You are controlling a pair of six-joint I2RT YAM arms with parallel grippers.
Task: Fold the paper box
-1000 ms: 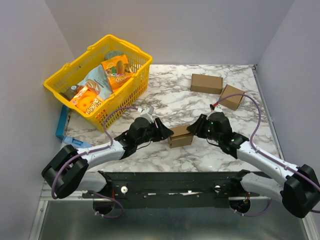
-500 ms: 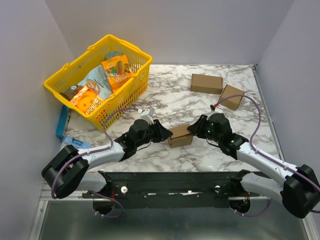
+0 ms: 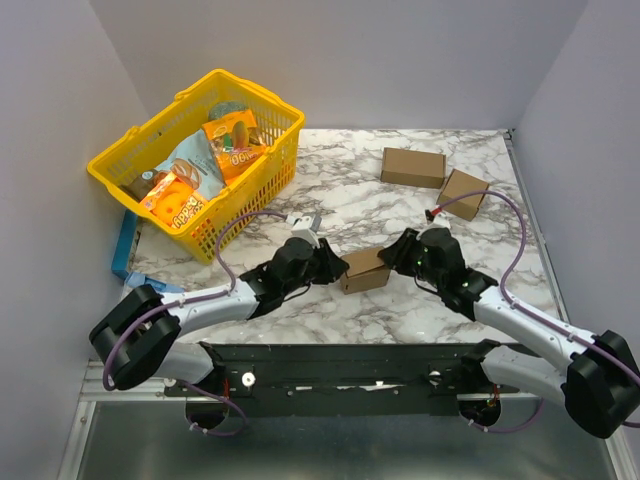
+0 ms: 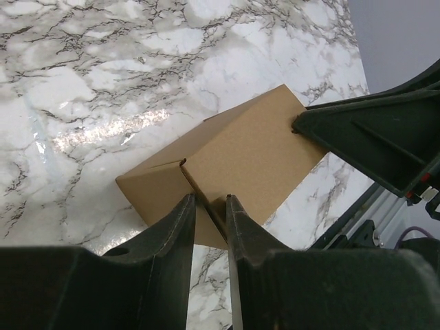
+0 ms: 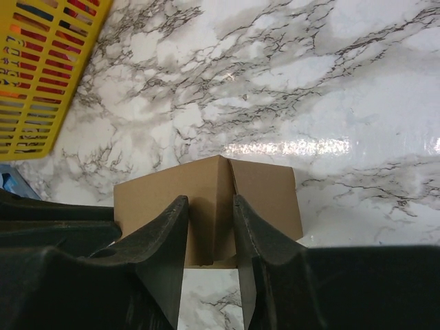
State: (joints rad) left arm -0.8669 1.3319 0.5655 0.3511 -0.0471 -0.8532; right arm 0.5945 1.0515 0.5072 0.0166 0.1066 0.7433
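Observation:
The paper box [image 3: 363, 270] is a small brown cardboard box lying on the marble table [image 3: 350, 200] between my two arms. My left gripper [image 3: 329, 265] meets its left end. In the left wrist view, my left gripper [image 4: 210, 206] is nearly closed on a cardboard corner edge of the paper box [image 4: 240, 155]. My right gripper [image 3: 394, 258] is at the opposite end. In the right wrist view, my right gripper [image 5: 208, 214] straddles a raised corner of the paper box [image 5: 155, 196], with its pads against the cardboard. The right finger [image 4: 371, 134] touches the box's far corner.
A yellow basket [image 3: 275, 165] of snack packets stands at the back left; its mesh [image 5: 41, 69] shows in the right wrist view. Two closed brown cuboids [image 3: 412, 167] [image 3: 463, 193] lie at the back right. A blue flat thing [image 3: 124, 245] lies by the table's left edge.
My left gripper has slid right onto the box's left end and its jaws have narrowed. The right gripper and the box have barely moved.

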